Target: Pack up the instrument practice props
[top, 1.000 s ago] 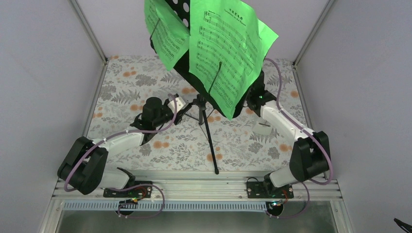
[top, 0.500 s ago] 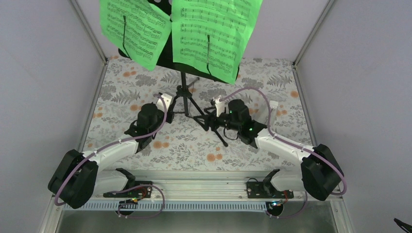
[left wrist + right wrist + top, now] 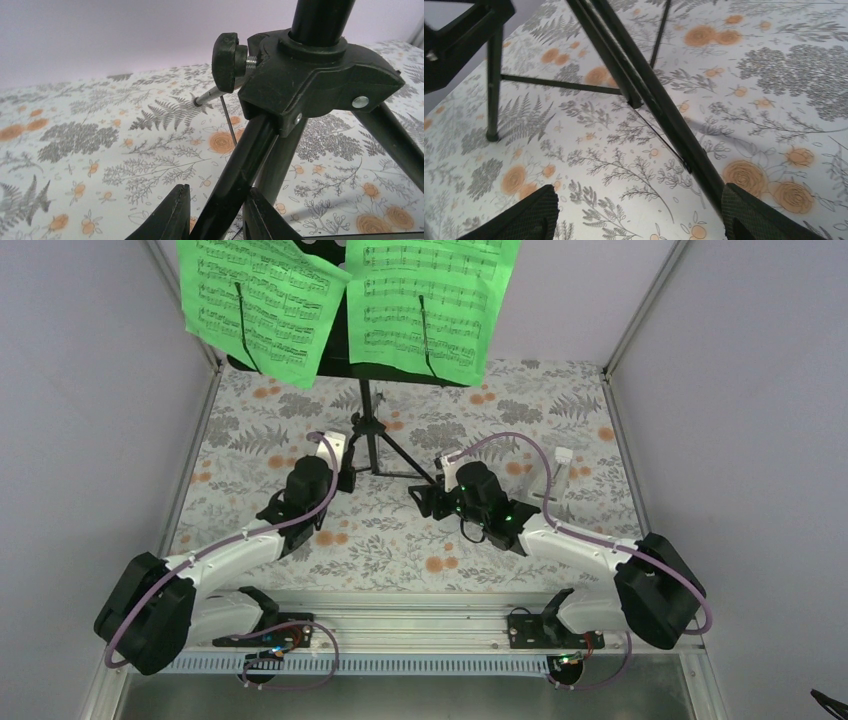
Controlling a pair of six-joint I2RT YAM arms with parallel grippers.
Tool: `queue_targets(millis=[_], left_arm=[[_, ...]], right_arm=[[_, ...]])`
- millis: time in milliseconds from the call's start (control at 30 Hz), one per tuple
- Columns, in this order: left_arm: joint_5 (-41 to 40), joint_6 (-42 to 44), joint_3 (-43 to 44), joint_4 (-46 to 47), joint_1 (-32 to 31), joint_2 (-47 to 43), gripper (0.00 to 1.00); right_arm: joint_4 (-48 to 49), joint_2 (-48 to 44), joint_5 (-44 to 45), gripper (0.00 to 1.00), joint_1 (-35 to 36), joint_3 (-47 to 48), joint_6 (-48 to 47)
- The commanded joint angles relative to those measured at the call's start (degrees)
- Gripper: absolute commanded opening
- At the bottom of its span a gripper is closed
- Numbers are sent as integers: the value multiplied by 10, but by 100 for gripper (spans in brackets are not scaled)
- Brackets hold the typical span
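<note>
The black music stand (image 3: 365, 405) stands upright near the back of the table. Two bright green sheet-music pages (image 3: 262, 310) (image 3: 428, 300) are clipped to its desk. My left gripper (image 3: 345, 478) (image 3: 216, 192) is shut on one tripod leg (image 3: 250, 155) just below the black hub (image 3: 310, 75). My right gripper (image 3: 425, 498) (image 3: 639, 192) is open low over the cloth. Another tripod leg (image 3: 664, 110) runs between its fingers, close against the right finger (image 3: 749, 210). A small white metronome (image 3: 562, 462) sits at the right, partly behind the cable.
A floral cloth (image 3: 400, 540) covers the table. Grey walls and metal corner posts (image 3: 625, 330) close in the sides and back. The stand's other legs and thin braces (image 3: 559, 85) spread over the cloth between both arms. An aluminium rail (image 3: 400, 625) carries the arm bases.
The stand has gone from steeply tilted to upright and shifted towards the back. My right arm swung from behind the stand to its front leg. My left gripper kept its hold.
</note>
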Motion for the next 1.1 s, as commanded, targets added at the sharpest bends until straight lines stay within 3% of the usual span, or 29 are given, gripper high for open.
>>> queue_targets(millis=[0, 333, 600, 633, 767, 933, 1067], left_arm=[[-94, -176, 29, -36, -27, 24, 2], [-158, -290, 119, -88, -83, 115, 2], [-137, -302, 147, -89, -98, 160, 4], [-129, -295, 147, -86, -98, 160, 11], [-120, -264, 128, -67, -98, 133, 59], [-132, -222, 80, -67, -96, 46, 98], [-110, -168, 49, -88, -82, -55, 100]], right_arm=[[23, -9, 59, 79, 4, -12, 43], [35, -100, 95, 89, 2, -63, 85], [25, -123, 107, 90, 2, -72, 92], [25, -126, 106, 90, 2, -72, 92], [20, -151, 103, 96, 2, -71, 86], [-12, -204, 93, 100, 1, -52, 58], [-41, -246, 61, 100, -1, -13, 17]])
